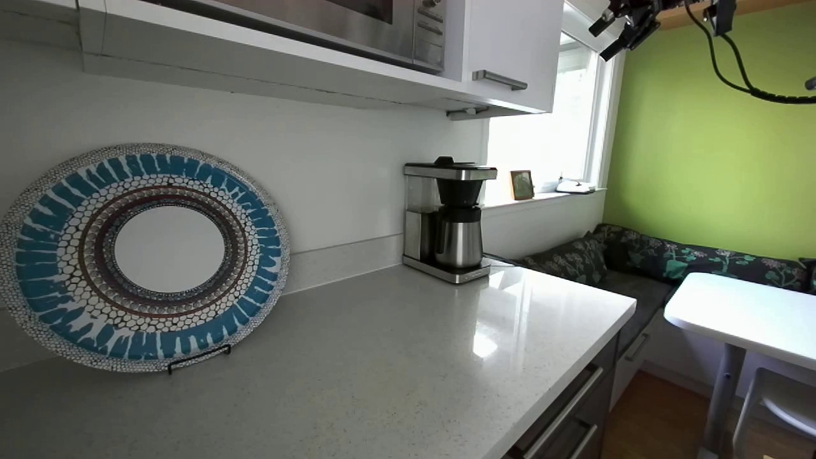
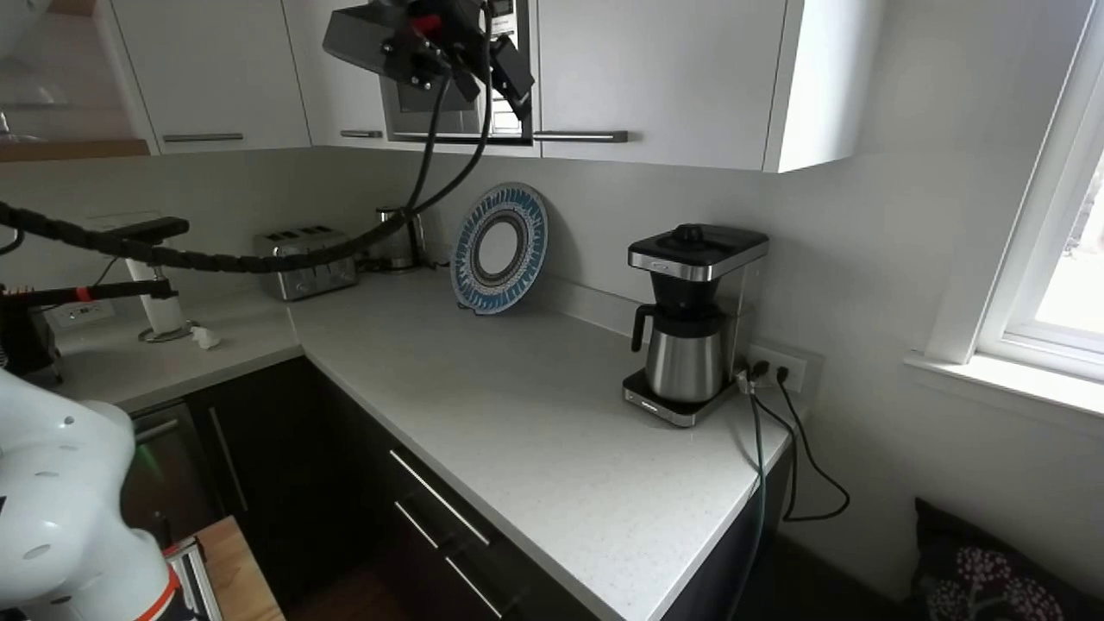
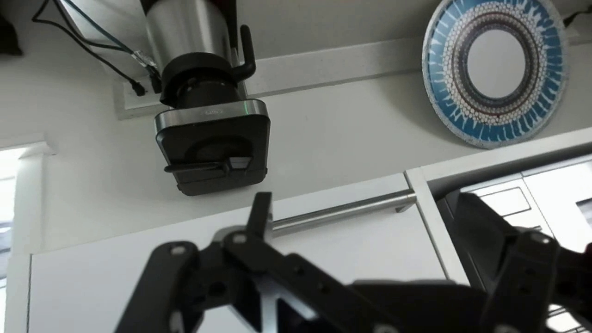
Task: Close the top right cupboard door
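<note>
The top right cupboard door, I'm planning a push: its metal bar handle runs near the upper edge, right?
Not the upper edge: in both exterior views the metal bar handle runs near the lower edge of the top right cupboard door.

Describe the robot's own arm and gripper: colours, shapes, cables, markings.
The arm is smooth, rounded and white, with an orange-red ring. The gripper is black and angular, with jointed fingers and pale screw heads; an exterior view shows a red patch among the dark parts there. A ribbed black cable splits in two towards the gripper.
</note>
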You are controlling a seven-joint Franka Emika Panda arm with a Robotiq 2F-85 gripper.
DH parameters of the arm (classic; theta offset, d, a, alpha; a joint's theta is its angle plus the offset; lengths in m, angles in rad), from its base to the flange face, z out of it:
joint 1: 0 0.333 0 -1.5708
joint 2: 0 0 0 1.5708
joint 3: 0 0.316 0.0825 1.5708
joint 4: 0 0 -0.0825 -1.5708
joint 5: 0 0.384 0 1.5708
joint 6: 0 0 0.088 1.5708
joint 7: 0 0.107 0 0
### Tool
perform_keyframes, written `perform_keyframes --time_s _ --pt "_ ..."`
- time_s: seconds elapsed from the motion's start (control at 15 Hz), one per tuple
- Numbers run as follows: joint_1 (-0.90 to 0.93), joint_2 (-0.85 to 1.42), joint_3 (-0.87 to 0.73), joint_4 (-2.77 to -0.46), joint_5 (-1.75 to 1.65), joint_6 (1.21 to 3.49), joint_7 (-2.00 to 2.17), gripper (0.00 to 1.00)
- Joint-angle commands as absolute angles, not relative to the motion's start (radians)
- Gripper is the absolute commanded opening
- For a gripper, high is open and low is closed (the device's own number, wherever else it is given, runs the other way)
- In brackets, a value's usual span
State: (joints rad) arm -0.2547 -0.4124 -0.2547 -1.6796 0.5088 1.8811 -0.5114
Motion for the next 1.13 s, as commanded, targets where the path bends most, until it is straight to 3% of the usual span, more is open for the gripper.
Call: perform_keyframes --time_s 0.0,0.53,1.07 --pt "-0.201 -0.505 -0.251 -1.759 0.371 1.893 -0.49 1.0" --pt "-0.14 -0.647 -0.244 -1.844 0.22 1.891 -0.489 1.0" --pt "-0.11 -0.627 -0.266 -1.812 0.218 1.885 -0.487 1.0"
